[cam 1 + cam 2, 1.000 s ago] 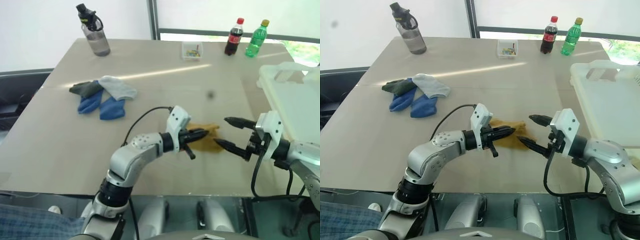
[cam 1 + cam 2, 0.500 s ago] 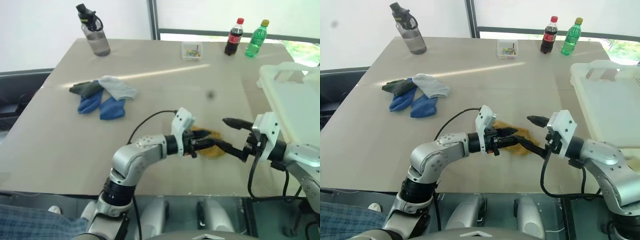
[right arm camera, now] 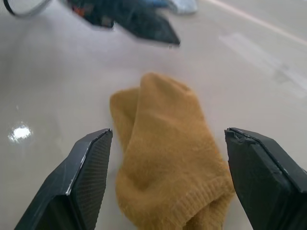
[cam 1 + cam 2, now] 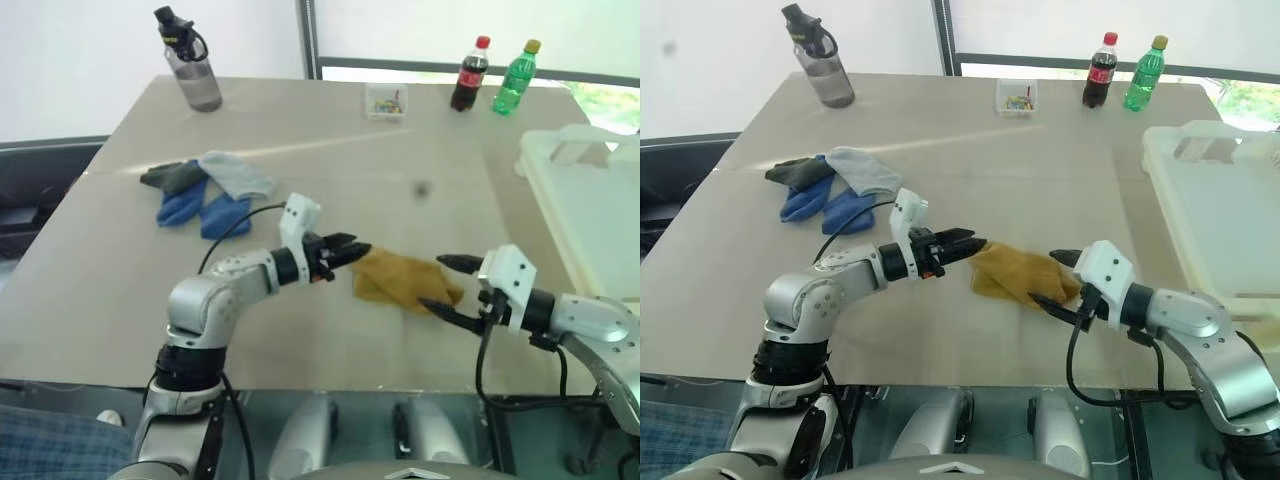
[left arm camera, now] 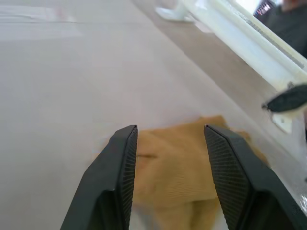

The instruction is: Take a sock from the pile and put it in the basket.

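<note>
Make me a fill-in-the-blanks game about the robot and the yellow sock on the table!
1. The mustard-yellow knit sock lies flat on the beige ____.
2. The right gripper has its jaws ____ around one end of the sock.
3. The large whitish plastic basket stands on the robot's ____ side.
4. The heap of blue and grey socks lies beyond the ____ gripper.

Missing words: table; open; right; left
</note>
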Robot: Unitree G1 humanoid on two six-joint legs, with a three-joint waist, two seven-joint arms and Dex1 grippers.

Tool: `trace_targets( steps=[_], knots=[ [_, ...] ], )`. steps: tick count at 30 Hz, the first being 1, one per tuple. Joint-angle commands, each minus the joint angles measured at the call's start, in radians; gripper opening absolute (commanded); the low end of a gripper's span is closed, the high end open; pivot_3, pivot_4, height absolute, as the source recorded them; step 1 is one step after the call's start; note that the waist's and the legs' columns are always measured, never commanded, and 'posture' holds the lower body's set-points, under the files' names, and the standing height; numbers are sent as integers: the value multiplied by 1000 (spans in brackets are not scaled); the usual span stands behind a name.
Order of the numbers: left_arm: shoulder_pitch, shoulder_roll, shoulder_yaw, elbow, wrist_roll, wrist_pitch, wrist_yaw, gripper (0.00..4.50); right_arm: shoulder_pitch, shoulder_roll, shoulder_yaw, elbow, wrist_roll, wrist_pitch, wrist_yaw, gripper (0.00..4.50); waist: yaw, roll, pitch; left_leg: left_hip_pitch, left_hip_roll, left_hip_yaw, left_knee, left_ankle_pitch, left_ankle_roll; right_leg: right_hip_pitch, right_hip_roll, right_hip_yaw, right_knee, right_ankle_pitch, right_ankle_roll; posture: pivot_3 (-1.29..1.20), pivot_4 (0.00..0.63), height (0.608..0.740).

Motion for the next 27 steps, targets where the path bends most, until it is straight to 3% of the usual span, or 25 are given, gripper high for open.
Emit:
trace_targets(
  steps=[1, 11, 27],
  knots=[
    [-24, -12, 20, 10, -25, 27, 16, 2349, -28, -2, 28, 12, -61, -34, -11, 3847, -2, 0, 0, 0, 0, 0, 0, 0, 0, 0, 0, 0, 0, 0, 0, 0, 150, 740],
    [-46, -106, 176, 178, -106, 181, 155, 2349, -12, -39, 74, 15, -156, -115, 40, 3847, -5, 0, 0, 1, 0, 0, 0, 0, 0, 0, 0, 0, 1, 0, 0, 0, 150, 740],
    [-48, -112, 130, 212, -132, 281, 118, 2349, 21, -80, 52, -30, -190, -143, 64, 3847, -2, 0, 0, 1, 0, 0, 0, 0, -1, 0, -1, 0, 1, 0, 0, 0, 150, 740]
  ],
)
